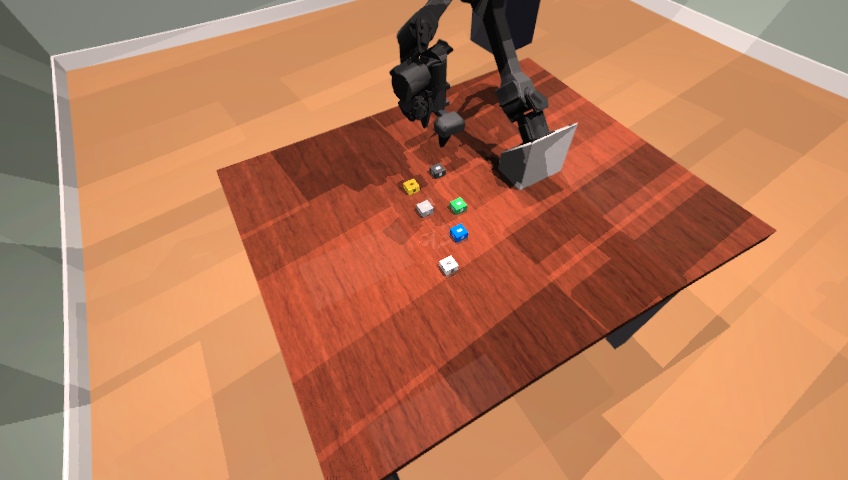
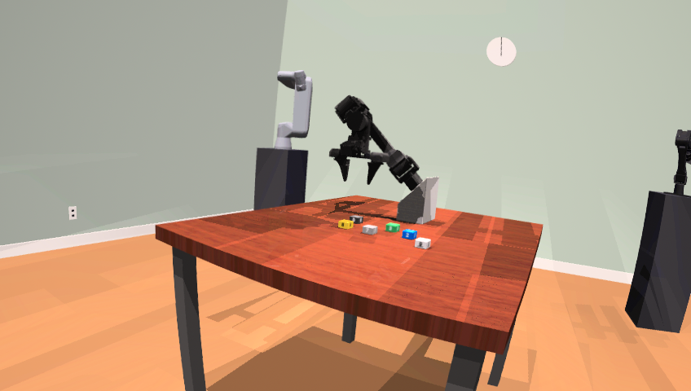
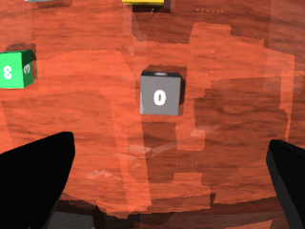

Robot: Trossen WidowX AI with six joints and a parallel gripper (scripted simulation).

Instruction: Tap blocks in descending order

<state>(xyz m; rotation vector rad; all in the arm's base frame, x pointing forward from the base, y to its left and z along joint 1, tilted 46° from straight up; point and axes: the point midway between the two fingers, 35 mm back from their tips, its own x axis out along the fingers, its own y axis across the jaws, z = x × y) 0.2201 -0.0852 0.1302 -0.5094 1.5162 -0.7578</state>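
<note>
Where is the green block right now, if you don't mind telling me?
In the wrist view, the green block sits at the left edge, left of the gray 0 block.

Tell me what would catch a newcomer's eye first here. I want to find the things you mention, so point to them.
Most likely the black arm, its open pincer [image 1: 433, 133] [image 2: 357, 182] [image 3: 174, 148] raised above the reddish wooden table [image 1: 357, 333] [image 2: 310, 261]. Next, the small cluster of coloured blocks, with blue [image 1: 458, 233] [image 2: 409, 234] and green [image 1: 458, 205] [image 2: 392, 226] [image 3: 11, 71] brightest. Behind, a pale arm [image 2: 301, 108] stands on a dark pedestal [image 2: 274, 179].
</note>
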